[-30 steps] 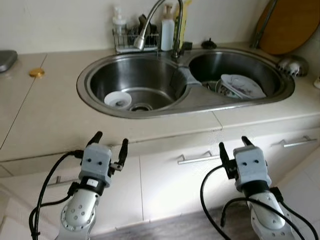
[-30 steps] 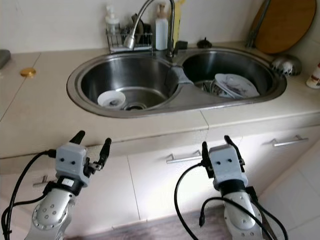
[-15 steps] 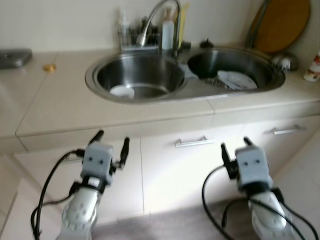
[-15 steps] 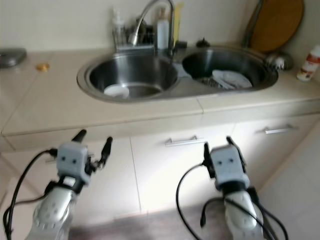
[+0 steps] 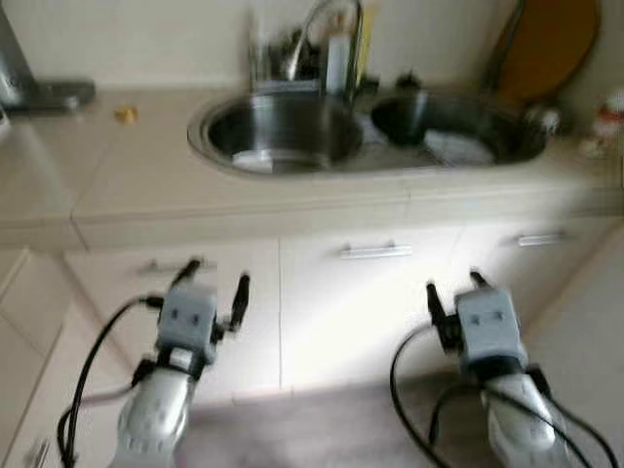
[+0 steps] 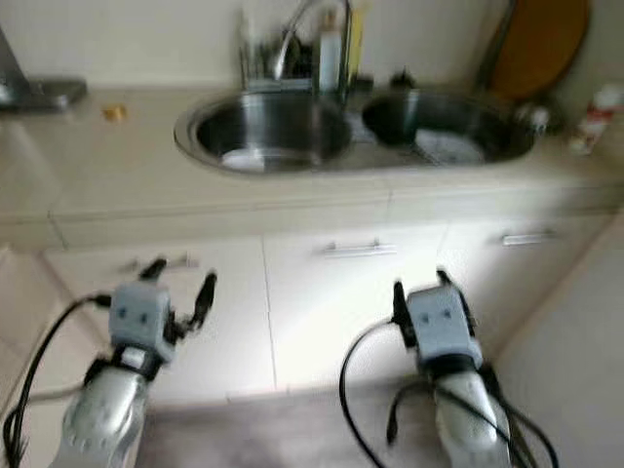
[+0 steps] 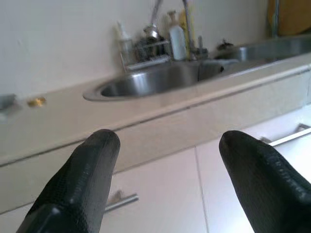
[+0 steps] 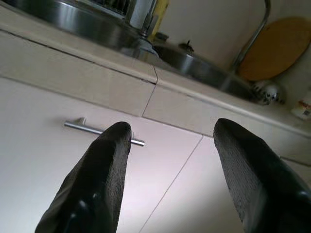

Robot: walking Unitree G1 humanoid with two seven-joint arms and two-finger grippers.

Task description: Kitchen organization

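A steel double sink (image 5: 292,172) is set in the beige counter ahead of me. A white bowl (image 5: 255,161) lies in its left basin and white plates (image 5: 458,146) lie in the right basin. My left gripper (image 5: 216,275) is held low before the cabinet fronts, open and empty. My right gripper (image 5: 453,284) is level with it on the right, also open and empty. The left wrist view looks between the open left gripper (image 7: 165,141) at the counter edge. The right wrist view looks between the open right gripper (image 8: 170,128) at a drawer handle (image 8: 104,132). The picture is blurred.
A faucet (image 5: 317,19) and a rack of bottles (image 5: 292,58) stand behind the sink. A round wooden board (image 5: 546,44) leans at the back right. A small gold object (image 5: 125,114) lies on the counter at left. White cabinets with bar handles (image 5: 375,251) are below.
The whole view has drawn back from the counter: the sink looks smaller and higher, and more cabinet front and floor show. Both grippers keep their pose, open.
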